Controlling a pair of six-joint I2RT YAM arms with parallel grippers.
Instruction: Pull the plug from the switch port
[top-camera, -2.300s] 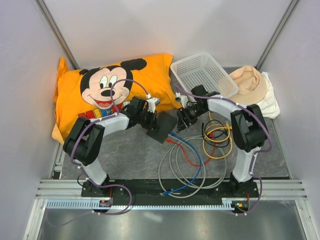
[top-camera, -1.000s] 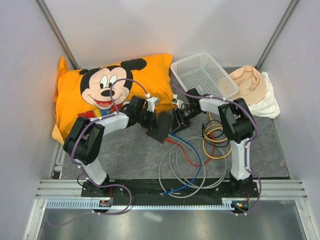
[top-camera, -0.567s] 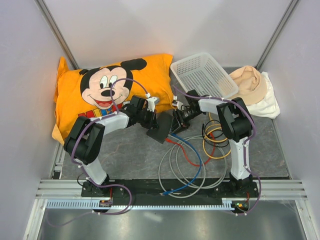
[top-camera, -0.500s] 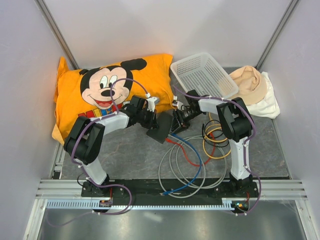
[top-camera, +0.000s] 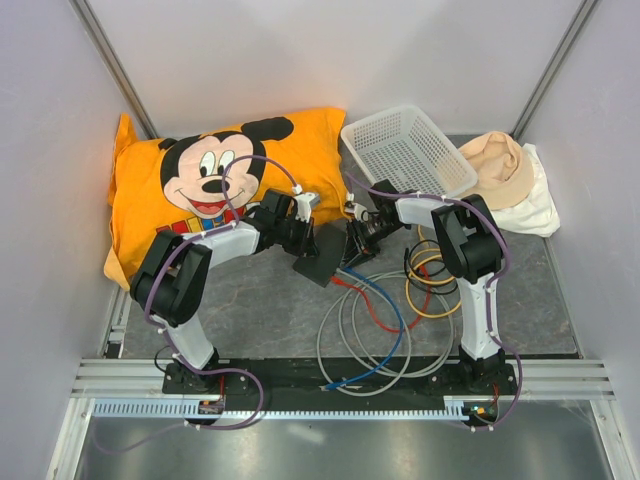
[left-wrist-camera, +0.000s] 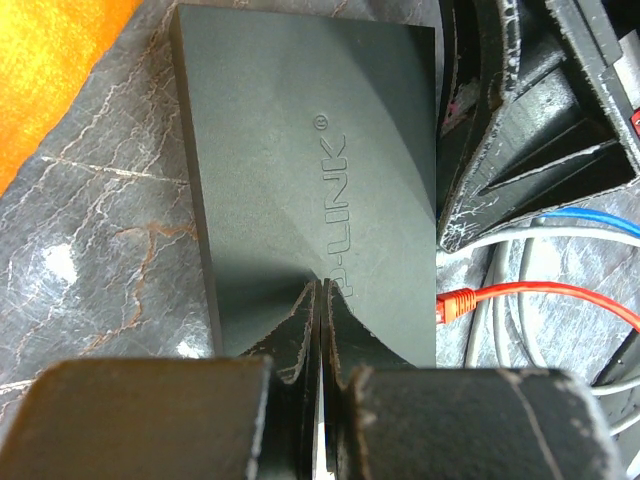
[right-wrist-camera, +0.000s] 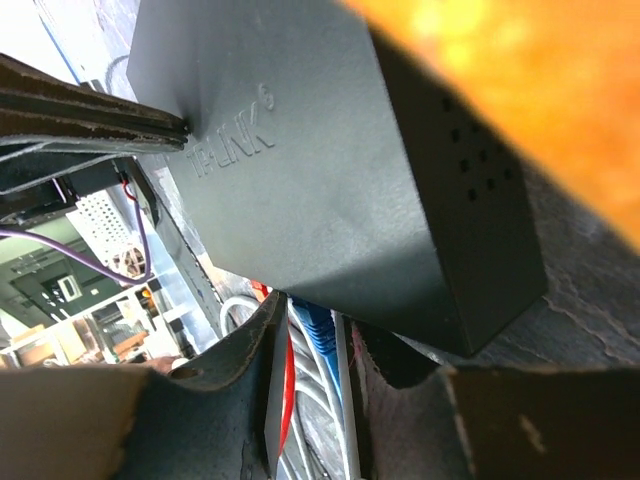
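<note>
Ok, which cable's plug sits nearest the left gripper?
The red cable: its plug meets the switch edge beside the left gripper; the blue cable runs behind the right gripper.

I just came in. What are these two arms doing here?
The left gripper, shut, rests its tips on top of the black switch, as if to hold it down. The right gripper is at the switch's cable edge, with the blue cable between its jaws. Whether it grips already is unclear.
</note>
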